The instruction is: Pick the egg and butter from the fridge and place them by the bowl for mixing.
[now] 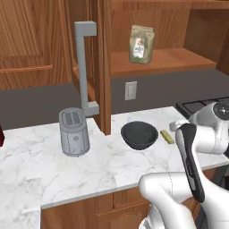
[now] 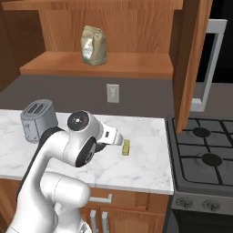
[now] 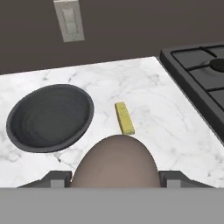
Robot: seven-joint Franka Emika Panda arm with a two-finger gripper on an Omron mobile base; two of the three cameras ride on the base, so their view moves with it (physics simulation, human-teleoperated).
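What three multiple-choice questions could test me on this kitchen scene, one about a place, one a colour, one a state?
1. Where does the butter lie?
A. in the bowl
B. on the counter beside the bowl
C. on the stove

2. What colour is the bowl?
A. white
B. red
C. nearly black

3. What is the tool doing?
A. holding the egg
B. hanging empty
C. gripping the toaster

Answers: 1 B, the yellow stick rests on marble right of the bowl; 2 C, it looks dark grey; 3 A, the egg sits between the fingertips.
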